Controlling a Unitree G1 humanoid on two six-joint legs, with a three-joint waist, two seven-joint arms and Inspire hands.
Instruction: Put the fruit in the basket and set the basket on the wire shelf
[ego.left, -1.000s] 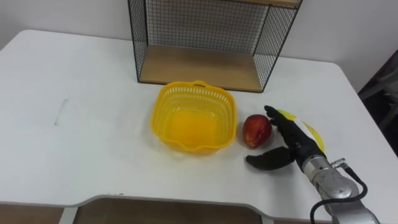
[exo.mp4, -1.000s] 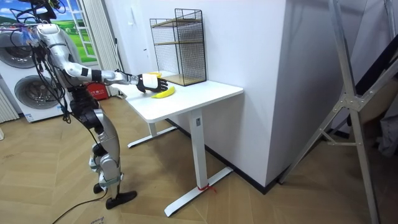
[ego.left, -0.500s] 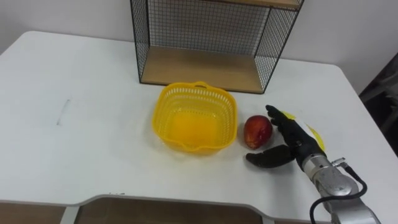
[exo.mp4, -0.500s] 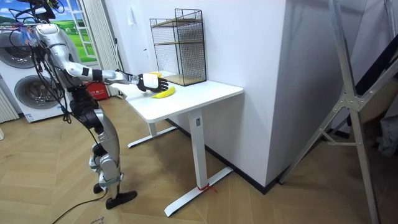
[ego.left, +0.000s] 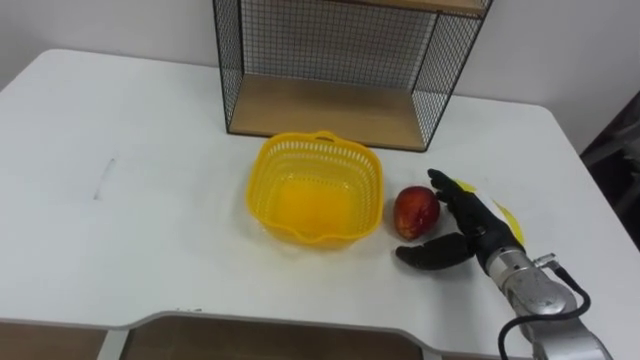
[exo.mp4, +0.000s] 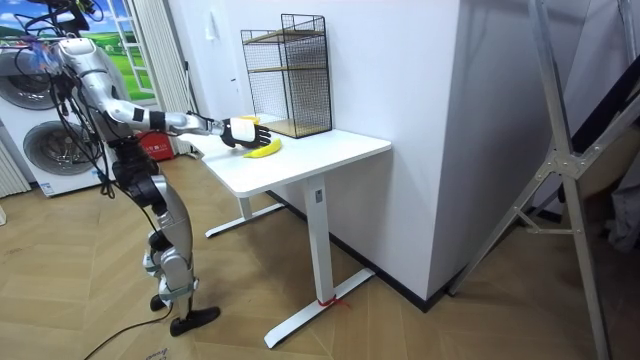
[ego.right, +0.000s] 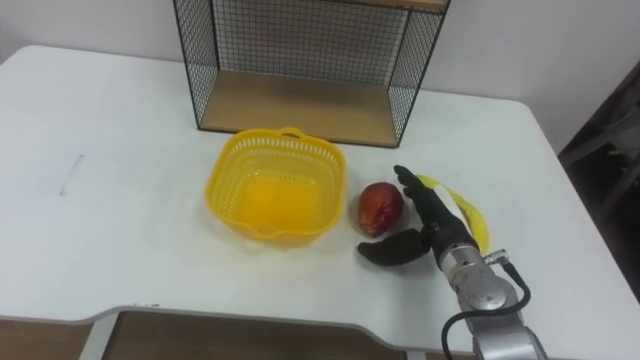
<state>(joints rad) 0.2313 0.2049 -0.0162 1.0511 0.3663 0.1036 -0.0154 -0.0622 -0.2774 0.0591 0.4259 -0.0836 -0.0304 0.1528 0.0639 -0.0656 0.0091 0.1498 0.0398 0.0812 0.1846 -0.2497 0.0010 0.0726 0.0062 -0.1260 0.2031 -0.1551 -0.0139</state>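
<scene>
The right hand (ego.left: 474, 234) is spread wide and empty, the red fruit (ego.left: 414, 211) just inside its fingers, the basket (ego.left: 318, 138) beyond. It wants a full wrap before lifting over the rim.

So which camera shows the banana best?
The room view: the banana lies almost wholly uncovered there, though far off. In the left eye view the right hand hides most of it, leaving its ends.

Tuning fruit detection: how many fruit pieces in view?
2. A red fruit lies on the table between the yellow basket and the right hand; a banana lies partly under that hand. None in the basket.
</scene>
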